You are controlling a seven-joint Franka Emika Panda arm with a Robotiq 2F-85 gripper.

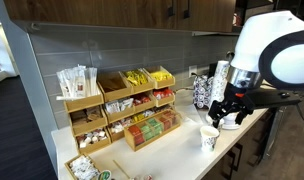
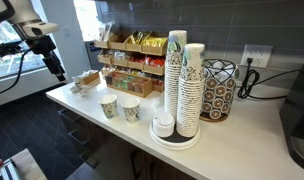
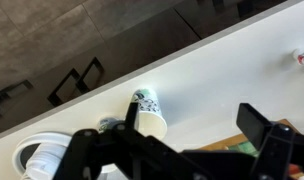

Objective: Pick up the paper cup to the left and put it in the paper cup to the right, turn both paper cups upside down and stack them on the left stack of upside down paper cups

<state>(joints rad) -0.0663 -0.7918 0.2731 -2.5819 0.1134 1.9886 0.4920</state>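
Note:
Two small white paper cups with greenish marks stand upright side by side near the counter's front edge, the left cup [image 2: 108, 105] and the right cup [image 2: 130, 109]. In an exterior view only one cup [image 1: 209, 137] shows in full. The wrist view shows one cup [image 3: 149, 112] close to one finger. My gripper [image 2: 56, 70] [image 1: 228, 112] [image 3: 197, 130] hangs open and empty above the counter, apart from the cups. Two tall columns of inverted cups stand together on a round white base, with the left stack [image 2: 176, 75] beside the right one [image 2: 192, 90].
A wooden snack organiser [image 1: 142, 105] [image 2: 127, 60] fills the back of the counter. A black wire holder [image 2: 219, 90] stands next to the stacks. A short pile of white lids [image 2: 164, 124] sits before the stacks. A round white object [image 3: 37, 155] is partly hidden by the gripper body.

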